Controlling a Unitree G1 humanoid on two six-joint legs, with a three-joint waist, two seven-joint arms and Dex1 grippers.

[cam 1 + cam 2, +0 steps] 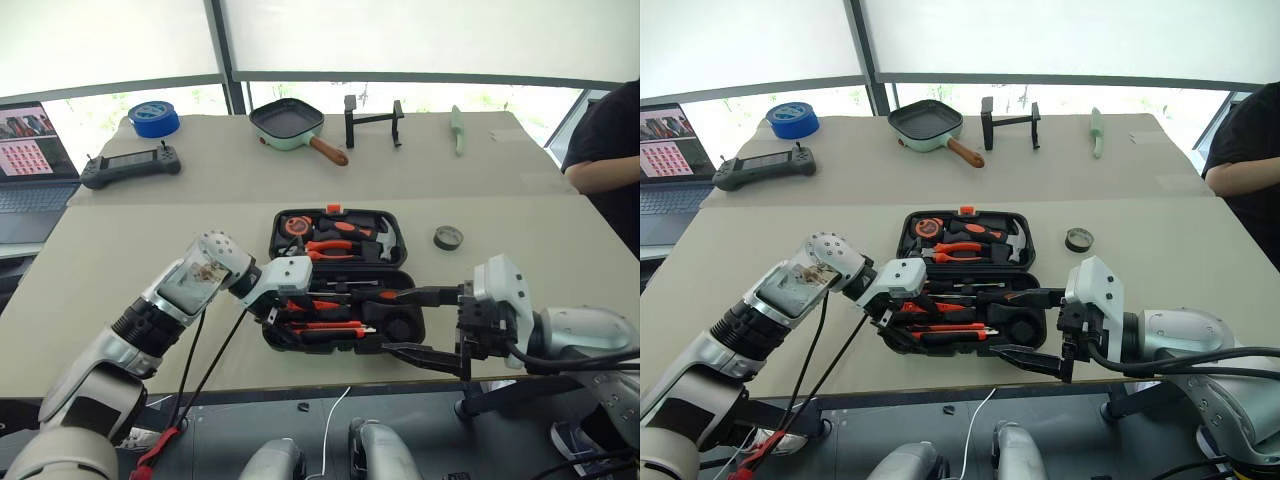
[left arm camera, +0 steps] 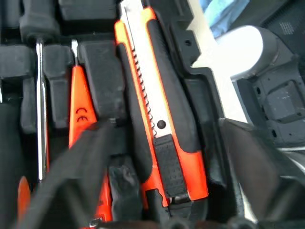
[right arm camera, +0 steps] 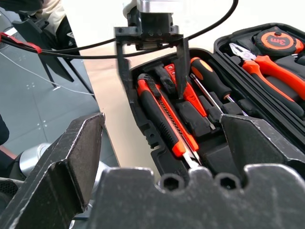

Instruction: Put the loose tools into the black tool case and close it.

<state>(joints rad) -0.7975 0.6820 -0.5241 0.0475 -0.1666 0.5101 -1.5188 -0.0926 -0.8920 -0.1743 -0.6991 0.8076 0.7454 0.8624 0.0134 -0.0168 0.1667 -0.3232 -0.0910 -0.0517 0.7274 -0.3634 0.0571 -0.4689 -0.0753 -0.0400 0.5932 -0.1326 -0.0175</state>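
Low at centre-right, right claw (image 1: 405, 320) spread wide and empty at the near-right edge of the open black tool case (image 1: 405, 330) on the bench (image 1: 150, 240); left claw (image 3: 151, 67) also spread wide, holding nothing, poised over the utility knife (image 2: 157, 119) seated in the near half. Further up, right of centre, small dark tape roll (image 1: 448, 237) loose beside the case.

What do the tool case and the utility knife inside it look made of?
Tool case: looks like black moulded plastic, matte; the tool-shaped recesses formed into both halves suggest it.
Utility knife: orange and black body, probably hard plastic with a ribbed black slider; the bright notched strip along it looks like bare metal. Whether the black side is rubber grip can't be told.
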